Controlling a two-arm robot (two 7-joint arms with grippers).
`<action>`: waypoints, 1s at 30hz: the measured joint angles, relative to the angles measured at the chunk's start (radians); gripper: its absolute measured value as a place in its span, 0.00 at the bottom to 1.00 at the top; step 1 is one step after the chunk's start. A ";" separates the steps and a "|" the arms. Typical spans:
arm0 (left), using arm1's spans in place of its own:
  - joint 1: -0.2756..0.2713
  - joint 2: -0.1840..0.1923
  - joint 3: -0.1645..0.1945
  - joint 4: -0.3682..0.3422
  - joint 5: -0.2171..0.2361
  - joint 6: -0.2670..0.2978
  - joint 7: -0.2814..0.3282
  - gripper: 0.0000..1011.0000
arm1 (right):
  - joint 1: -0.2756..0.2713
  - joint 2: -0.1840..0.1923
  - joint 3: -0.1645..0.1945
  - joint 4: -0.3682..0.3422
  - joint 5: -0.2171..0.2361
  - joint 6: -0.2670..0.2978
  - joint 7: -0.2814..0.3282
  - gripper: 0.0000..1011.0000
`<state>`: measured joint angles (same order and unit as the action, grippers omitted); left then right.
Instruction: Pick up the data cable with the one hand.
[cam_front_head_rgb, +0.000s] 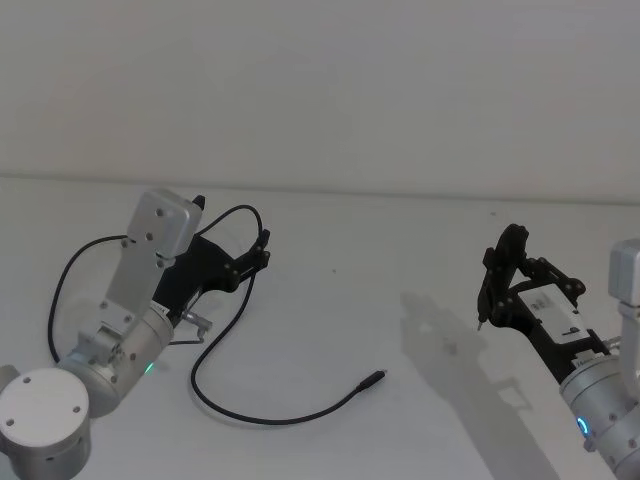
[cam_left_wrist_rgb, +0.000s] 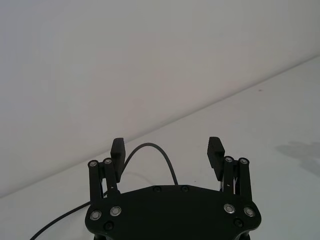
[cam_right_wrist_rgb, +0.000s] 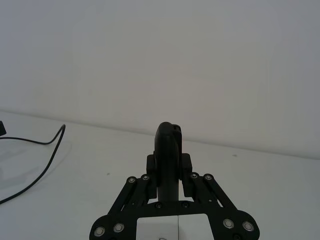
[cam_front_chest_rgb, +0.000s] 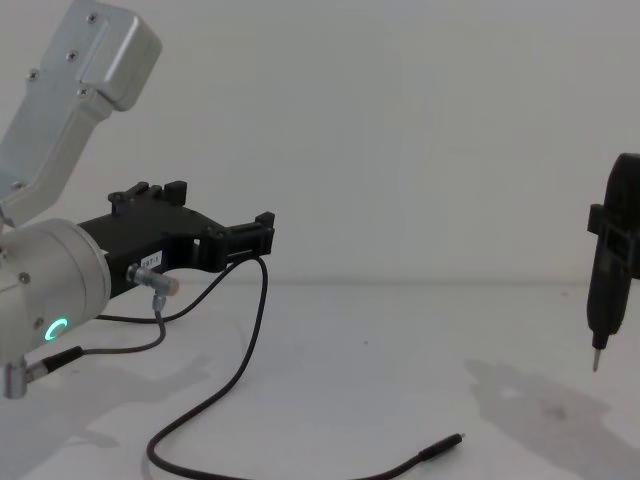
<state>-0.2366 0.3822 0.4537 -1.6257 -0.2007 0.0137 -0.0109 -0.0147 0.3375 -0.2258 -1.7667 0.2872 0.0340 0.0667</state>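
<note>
On the left, the left gripper (cam_front_head_rgb: 262, 250) hung above the white table (cam_front_head_rgb: 400, 250) with its two fingers wide apart. The data cable (cam_left_wrist_rgb: 149, 145) rose from the table and looped up between those fingers; I could not tell if it touched them. Its long tail curved across the table, and its plug (cam_front_head_rgb: 374, 378) lay flat near the middle. Far right, the right gripper (cam_front_head_rgb: 482, 318) hung in the air, fingers closed around a black tool with a thin metal tip.

Left gripper label: you can see a small white sticker (cam_front_chest_rgb: 149, 261) on the side of the left gripper (cam_front_chest_rgb: 263, 232), but its dark characters are too small to read.
Right gripper label: the white plate (cam_right_wrist_rgb: 178, 227) on the right gripper (cam_right_wrist_rgb: 169, 132) carries a mark cut off at the edge, so you cannot read it.
Readable text: none.
</note>
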 joint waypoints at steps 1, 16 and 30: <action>0.000 0.000 0.000 0.000 0.000 0.000 0.000 0.99 | 0.000 0.000 0.000 0.000 0.000 0.000 0.000 0.27; -0.001 0.000 0.000 0.000 0.000 0.000 0.000 0.99 | 0.000 0.000 0.000 0.000 0.000 0.000 0.000 0.27; -0.001 0.001 0.003 -0.008 0.000 0.004 -0.011 0.99 | 0.000 0.000 0.000 0.000 0.000 0.000 0.000 0.27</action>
<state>-0.2379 0.3835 0.4565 -1.6334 -0.2003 0.0180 -0.0218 -0.0147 0.3375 -0.2258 -1.7668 0.2874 0.0340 0.0668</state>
